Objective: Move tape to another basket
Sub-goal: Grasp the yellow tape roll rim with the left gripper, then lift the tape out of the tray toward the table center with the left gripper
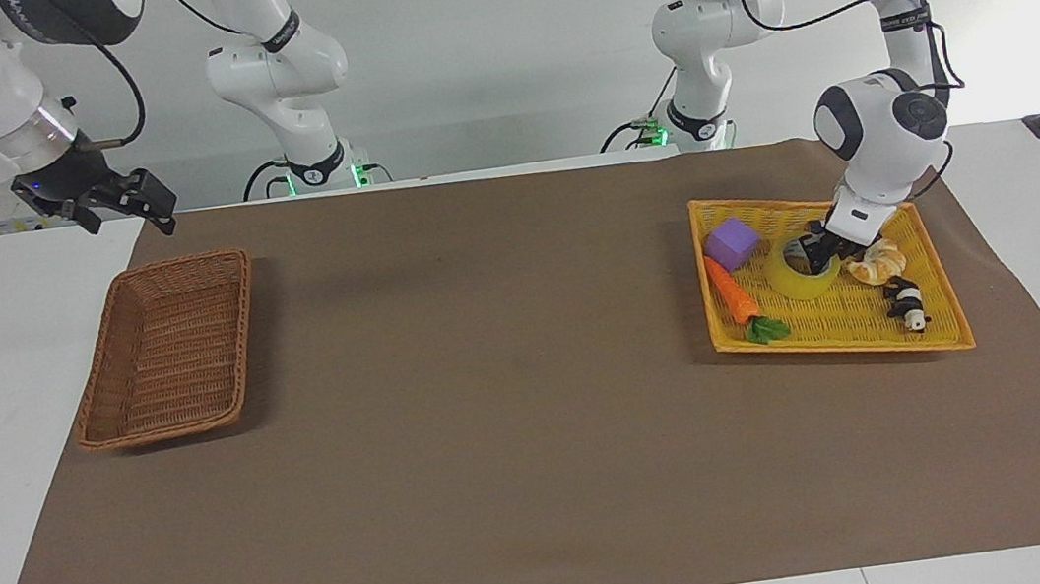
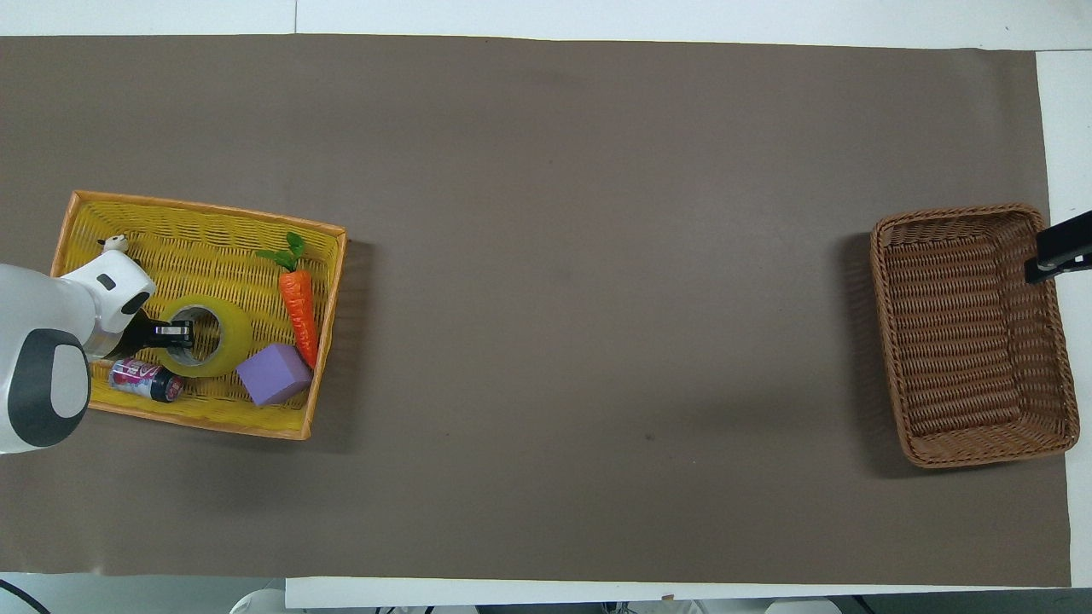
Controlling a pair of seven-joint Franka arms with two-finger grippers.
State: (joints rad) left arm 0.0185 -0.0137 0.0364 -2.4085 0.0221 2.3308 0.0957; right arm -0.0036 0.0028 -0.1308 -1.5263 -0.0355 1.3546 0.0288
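Left gripper (image 1: 818, 253) grips tape (image 1: 801, 275); overhead view shows can (image 2: 145, 380).

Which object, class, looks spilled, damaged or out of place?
Nothing stands out. The yellow woven tray holds the translucent yellow tape roll, orange toy carrot and purple cube, all intact; the brown wicker basket sits level.

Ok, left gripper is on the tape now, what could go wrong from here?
The left gripper is shut on only the wall of the tape on the side toward the croissant, so the roll may swing or slip when lifted. The purple cube and carrot lie close and could get bumped. The brown basket is at the right arm's end, a long carry.
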